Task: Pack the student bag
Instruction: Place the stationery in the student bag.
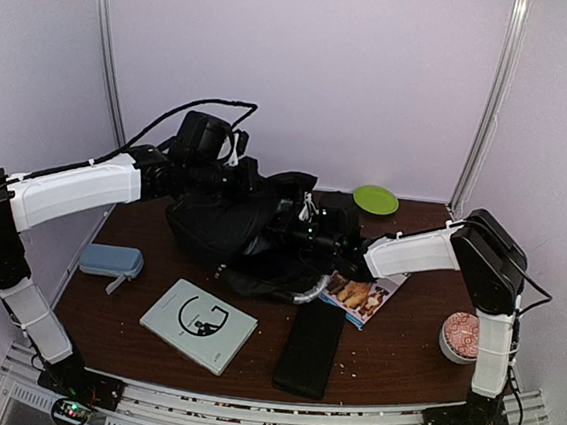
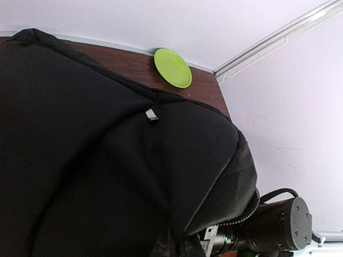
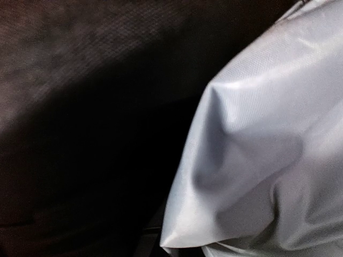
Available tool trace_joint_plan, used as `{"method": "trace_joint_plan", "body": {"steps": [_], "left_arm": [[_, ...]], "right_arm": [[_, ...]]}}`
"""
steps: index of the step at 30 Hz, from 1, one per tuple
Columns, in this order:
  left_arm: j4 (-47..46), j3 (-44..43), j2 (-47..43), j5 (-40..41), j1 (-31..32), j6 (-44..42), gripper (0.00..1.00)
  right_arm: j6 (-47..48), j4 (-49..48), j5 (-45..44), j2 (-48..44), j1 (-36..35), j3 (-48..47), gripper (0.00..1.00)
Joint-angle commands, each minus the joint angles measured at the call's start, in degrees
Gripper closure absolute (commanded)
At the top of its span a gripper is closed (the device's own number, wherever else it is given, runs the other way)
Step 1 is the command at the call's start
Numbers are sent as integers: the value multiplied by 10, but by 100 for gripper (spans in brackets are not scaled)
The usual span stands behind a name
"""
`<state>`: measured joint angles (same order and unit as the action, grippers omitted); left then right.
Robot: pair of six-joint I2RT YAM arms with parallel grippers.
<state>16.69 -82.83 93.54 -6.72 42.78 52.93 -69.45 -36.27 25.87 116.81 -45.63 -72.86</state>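
Large black soft fabric bag (image 1: 223, 232) sits centre; left arm (image 1: 74, 192) and right arm (image 1: 412, 253) both end at it. Slim flat black case (image 1: 311, 346) and pale green book (image 1: 198, 325) lie in front.

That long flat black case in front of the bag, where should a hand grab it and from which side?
Probably take the black case from straight above, pinching across its narrow width near the middle. It lies flat on the table with both long edges free: the book lies apart on one side, bare table on the other.
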Motion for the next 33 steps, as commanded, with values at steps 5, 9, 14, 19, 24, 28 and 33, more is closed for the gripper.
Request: {"method": "trace_joint_plan", "body": {"steps": [5, 9, 14, 19, 24, 28, 33], "left_arm": [[-78, -19, -49, -9, 6, -2, 100], [-71, 1, -59, 11, -1, -6, 100], [-78, 30, -58, 25, -8, -7, 100], [-96, 57, -46, 26, -8, -3, 100], [-118, 88, -34, 21, -9, 5, 100], [-128, 105, -26, 20, -8, 6, 100], [-145, 117, -13, 14, -8, 8, 100]], "right_arm": [[58, -85, -5, -48, -5, -10, 100], [147, 45, -24, -122, -6, 35, 100], [208, 217, -70, -176, -4, 90, 100], [207, 299, -100, -183, -3, 116, 100], [183, 358, -106, -170, -1, 121, 100], [160, 353, -105, -196, -1, 143, 91], [144, 392, -127, -233, -4, 133, 56]]}}
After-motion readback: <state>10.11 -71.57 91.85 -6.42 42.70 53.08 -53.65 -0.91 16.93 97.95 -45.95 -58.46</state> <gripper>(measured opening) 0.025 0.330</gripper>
